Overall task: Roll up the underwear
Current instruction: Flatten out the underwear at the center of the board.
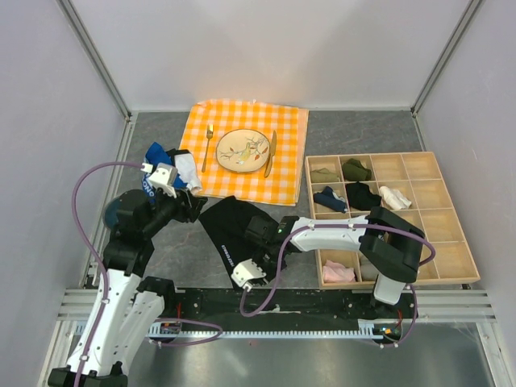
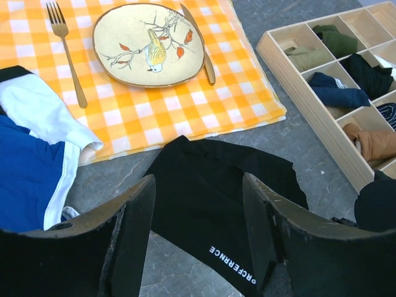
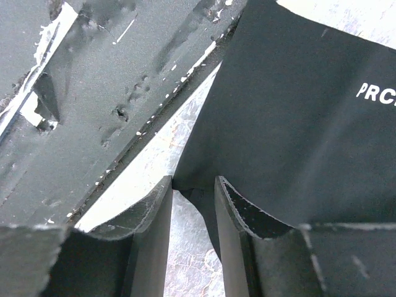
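Seen from above, the black underwear (image 1: pixel 230 226) lies flat on the grey surface (image 1: pixel 355 129) at the centre of the frame, just below the checked cloth (image 1: pixel 282 173). The left fingers (image 1: pixel 192 210) hang at its left edge. The right fingers (image 1: pixel 245 276) sit at its lower corner, close to the black rail (image 1: pixel 282 302).

In the left wrist view, the left fingers (image 2: pixel 133 223) stand wide apart and hold nothing, poised above the underwear (image 2: pixel 204 164). Its white lettering (image 2: pixel 232 266) runs along the lower edge. The blue garment (image 2: pixel 25 179) lies apart at the left.

In the right wrist view, the right fingers (image 3: pixel 148 216) are partly open and straddle a corner of the underwear (image 3: pixel 297 136). The cloth sits loose between them, not pinched. The rail (image 3: pixel 93 93) fills the upper left.

The step in hand looks like taking hold of one edge to start the roll. It should go best if both arms grip that same edge at matching corners, low against the surface so every layer lifts. Turning the edge over evenly should give a tight, straight roll.
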Action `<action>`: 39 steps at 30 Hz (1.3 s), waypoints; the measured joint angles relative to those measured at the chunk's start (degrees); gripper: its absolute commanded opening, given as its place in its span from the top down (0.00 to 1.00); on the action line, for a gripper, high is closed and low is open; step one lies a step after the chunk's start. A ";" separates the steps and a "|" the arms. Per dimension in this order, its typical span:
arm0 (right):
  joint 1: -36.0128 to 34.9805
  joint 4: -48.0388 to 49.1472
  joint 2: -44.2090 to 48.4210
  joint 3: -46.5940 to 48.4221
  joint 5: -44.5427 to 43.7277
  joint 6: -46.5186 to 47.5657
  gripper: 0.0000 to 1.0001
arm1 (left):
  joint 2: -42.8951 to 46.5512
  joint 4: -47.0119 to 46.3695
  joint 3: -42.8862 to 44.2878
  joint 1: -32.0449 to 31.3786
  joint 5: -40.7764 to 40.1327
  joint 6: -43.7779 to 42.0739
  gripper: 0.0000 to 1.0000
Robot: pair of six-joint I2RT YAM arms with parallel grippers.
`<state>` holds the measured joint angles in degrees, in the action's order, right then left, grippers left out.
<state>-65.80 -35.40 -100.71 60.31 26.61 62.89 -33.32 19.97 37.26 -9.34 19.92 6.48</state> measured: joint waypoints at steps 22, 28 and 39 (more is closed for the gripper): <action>5.42 -5.03 7.98 -7.69 1.33 -1.97 0.77 | -9.46 -2.32 -2.10 0.00 7.45 0.55 0.31; 6.80 -8.07 14.05 -9.29 3.85 -2.82 0.65 | -19.50 -2.58 -2.08 0.00 10.80 0.96 0.33; 24.28 -3.93 12.90 -1.03 5.33 -12.96 0.53 | -39.10 -1.64 2.54 -0.31 11.43 -0.17 0.38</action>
<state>-41.52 -39.33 -87.81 59.29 31.94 49.93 -72.42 18.33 39.79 -9.65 31.35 6.31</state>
